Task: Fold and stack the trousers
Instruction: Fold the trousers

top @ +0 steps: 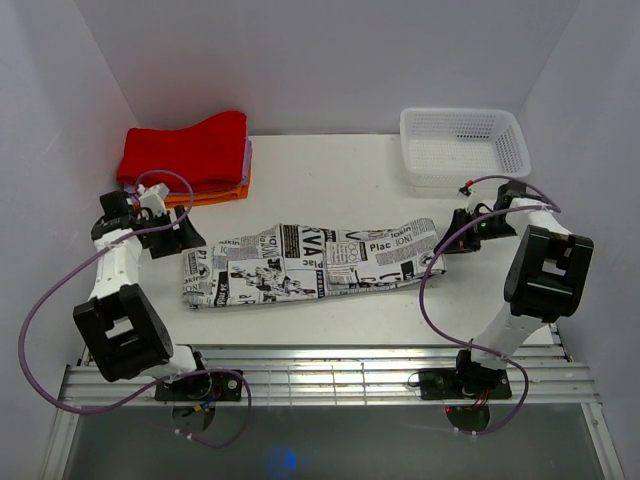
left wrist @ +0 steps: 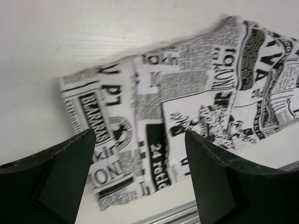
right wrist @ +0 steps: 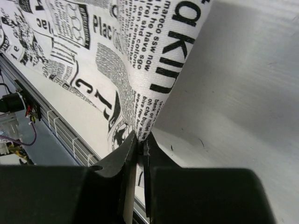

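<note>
The trousers, white with black newspaper print, lie folded lengthwise across the middle of the table. My right gripper is shut on their right end; in the right wrist view the fabric rises from the pinched fingertips. My left gripper is open and empty just above the trousers' left end. The left wrist view shows that end flat on the table between and beyond the two spread fingers.
A stack of folded red, purple and orange cloths lies at the back left. A white plastic basket stands at the back right. A slatted metal rail runs along the table's near edge.
</note>
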Robot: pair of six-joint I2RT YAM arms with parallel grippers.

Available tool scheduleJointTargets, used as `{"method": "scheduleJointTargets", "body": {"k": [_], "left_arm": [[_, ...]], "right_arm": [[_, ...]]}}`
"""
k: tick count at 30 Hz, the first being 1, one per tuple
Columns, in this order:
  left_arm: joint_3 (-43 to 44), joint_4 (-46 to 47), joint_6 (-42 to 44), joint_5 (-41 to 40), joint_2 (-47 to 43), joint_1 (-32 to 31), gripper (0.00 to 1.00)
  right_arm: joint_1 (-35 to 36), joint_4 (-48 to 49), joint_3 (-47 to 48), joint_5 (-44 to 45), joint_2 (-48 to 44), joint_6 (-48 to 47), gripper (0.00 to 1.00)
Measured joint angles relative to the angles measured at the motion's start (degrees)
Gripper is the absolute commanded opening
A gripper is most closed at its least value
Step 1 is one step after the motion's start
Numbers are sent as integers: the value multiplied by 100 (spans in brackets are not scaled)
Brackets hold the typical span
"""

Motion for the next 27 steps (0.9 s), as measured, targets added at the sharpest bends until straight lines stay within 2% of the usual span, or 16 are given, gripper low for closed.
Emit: {"method": "scheduleJointTargets", "body": {"k": [4, 8, 11, 12, 15, 17, 18, 19, 23, 27], "left_arm": [[-48, -496, 610, 177, 280, 704, 86], [-284, -597, 807, 348, 800, 901, 77], [-481, -575, 822, 507, 1047, 898, 65], [-542, -551, 826, 579, 1113, 898, 58], [-708, -455, 785, 752, 1340, 868, 52], [-748, -380, 726, 885, 1491, 828, 42], [-756, -345, 691, 940, 1554, 809, 37], [-765, -289, 647, 999, 1626, 754, 28], [-782, -107, 476, 1213, 1731, 466, 0], [-789, 96, 289, 1351, 1744, 192, 0]], "right_arm": [[-79, -501, 535, -20, -245, -247, 8], [-81, -861, 1091, -240, -461, -380, 8], [-79, -986, 1259, -424, -570, -369, 8], [-79, -1005, 1259, -490, -605, -350, 8], [-26, -1021, 1257, -658, -695, -188, 8], [57, -914, 1248, -730, -785, -17, 8], [136, -793, 1228, -745, -846, 122, 8], [249, -640, 1185, -772, -929, 258, 8], [1036, -57, 1126, -800, -1132, 820, 8], [1923, 610, 1119, -772, -1141, 1401, 8]]}}
